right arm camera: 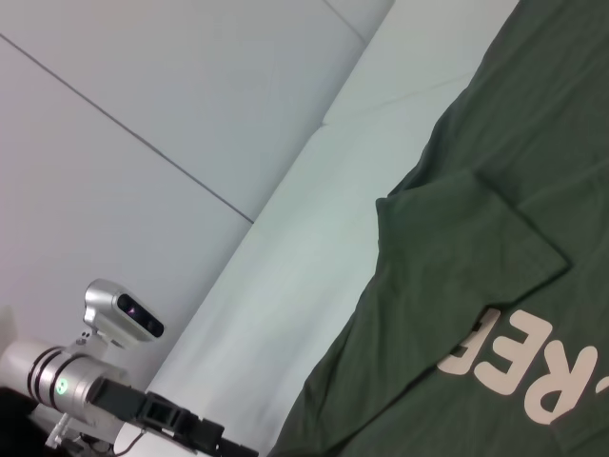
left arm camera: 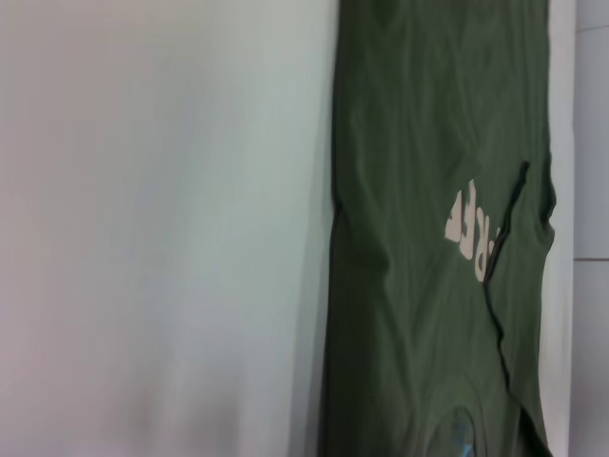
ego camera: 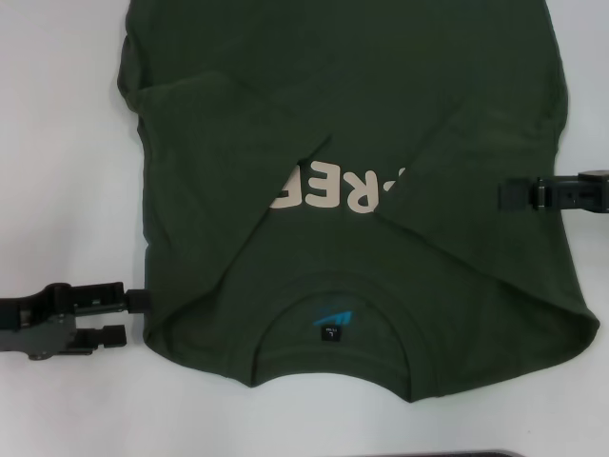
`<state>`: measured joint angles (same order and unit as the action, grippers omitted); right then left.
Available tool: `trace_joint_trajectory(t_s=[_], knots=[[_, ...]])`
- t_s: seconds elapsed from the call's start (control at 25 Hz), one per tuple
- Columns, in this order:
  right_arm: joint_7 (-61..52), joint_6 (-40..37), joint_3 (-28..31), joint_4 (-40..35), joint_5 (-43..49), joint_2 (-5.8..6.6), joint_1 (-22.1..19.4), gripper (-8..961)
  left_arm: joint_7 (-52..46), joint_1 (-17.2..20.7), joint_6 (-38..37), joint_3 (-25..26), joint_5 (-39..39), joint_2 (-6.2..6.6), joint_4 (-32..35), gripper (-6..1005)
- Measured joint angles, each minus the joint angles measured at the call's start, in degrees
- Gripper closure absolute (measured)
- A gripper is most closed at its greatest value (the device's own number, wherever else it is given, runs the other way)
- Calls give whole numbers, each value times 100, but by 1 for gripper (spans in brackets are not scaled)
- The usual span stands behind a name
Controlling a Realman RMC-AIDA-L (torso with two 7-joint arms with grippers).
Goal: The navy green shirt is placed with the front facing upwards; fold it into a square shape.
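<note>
The navy green shirt (ego camera: 381, 86) lies flat on the white table with its collar toward me and its blue neck label (ego camera: 330, 319) showing. Both sleeves are folded inward over the chest and cover part of the cream lettering (ego camera: 333, 190). My left gripper (ego camera: 138, 319) is open at the shirt's left edge, beside the shoulder, with its upper finger touching the cloth. At chest height my right gripper (ego camera: 502, 195) reaches in over the shirt's right edge, and its fingers look shut. The right wrist view shows the folded sleeve (right arm camera: 466, 228) and the lettering (right arm camera: 533, 367).
White table surface (ego camera: 57, 143) extends to the left of the shirt and continues as a narrow strip on the right (ego camera: 590, 114). A dark edge (ego camera: 457, 453) runs along the bottom of the head view. My left arm (right arm camera: 105, 386) appears far off in the right wrist view.
</note>
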<state>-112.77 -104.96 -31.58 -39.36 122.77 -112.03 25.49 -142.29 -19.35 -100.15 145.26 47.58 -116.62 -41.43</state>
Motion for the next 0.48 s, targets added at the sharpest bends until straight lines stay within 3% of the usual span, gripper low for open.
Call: trace_joint_trajectory(t_s=[0.48], knots=[[-53,17,39,-1,-16,6,-9,103,-7,-8,136,-6,-34,-79,30,146]])
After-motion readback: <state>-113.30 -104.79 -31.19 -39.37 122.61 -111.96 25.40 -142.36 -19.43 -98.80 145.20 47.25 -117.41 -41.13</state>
